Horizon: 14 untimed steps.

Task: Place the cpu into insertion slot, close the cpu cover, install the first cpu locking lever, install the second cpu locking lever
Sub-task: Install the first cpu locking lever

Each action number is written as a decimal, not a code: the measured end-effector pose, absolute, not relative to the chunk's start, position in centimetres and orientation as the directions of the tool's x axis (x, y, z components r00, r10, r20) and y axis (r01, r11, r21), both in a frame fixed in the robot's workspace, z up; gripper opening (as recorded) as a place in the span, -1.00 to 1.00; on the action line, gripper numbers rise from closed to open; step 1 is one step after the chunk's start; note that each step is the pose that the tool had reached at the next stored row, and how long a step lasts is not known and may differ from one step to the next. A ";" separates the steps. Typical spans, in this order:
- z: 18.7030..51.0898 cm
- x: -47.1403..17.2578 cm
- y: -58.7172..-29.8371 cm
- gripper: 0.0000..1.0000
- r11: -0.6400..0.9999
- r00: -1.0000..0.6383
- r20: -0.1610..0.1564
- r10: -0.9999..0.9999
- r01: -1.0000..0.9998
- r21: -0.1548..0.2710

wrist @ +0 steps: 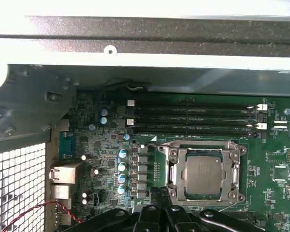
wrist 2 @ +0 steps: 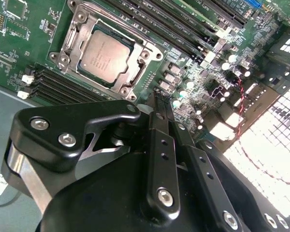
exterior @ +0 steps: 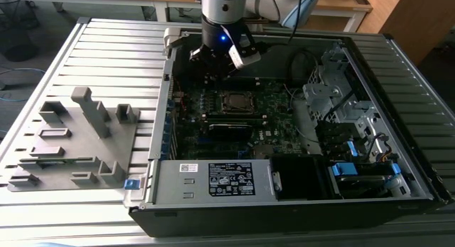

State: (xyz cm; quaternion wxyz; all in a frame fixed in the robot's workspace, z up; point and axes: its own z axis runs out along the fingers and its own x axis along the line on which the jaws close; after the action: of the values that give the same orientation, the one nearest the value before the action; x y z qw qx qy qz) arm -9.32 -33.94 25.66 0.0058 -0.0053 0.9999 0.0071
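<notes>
The cpu [wrist 2: 104,54] sits under the cpu cover [wrist 2: 137,67] — claw [wrist 2: 157,101] pinched together nearby.

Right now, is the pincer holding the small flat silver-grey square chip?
No, the small flat silver-grey square chip lies flat inside the thin silvery metal frame plate, apart from the black pincer.
</notes>
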 end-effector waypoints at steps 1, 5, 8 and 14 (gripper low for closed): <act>25.7 -9.3 -33.9 -0.79 1.000 -1.000 -0.012 -0.010 -0.011 0.014; 25.7 -9.3 -33.9 -0.79 1.000 -1.000 -0.012 -0.010 -0.011 0.014; 25.8 -9.3 -33.9 -0.79 1.000 -1.000 -0.012 -0.010 -0.011 0.014; 26.2 -9.3 -33.9 -0.79 1.000 -1.000 -0.012 -0.010 -0.011 0.014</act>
State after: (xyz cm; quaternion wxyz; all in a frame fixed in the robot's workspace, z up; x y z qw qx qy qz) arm -9.33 -33.94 26.24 0.0058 -0.0053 0.9999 0.0072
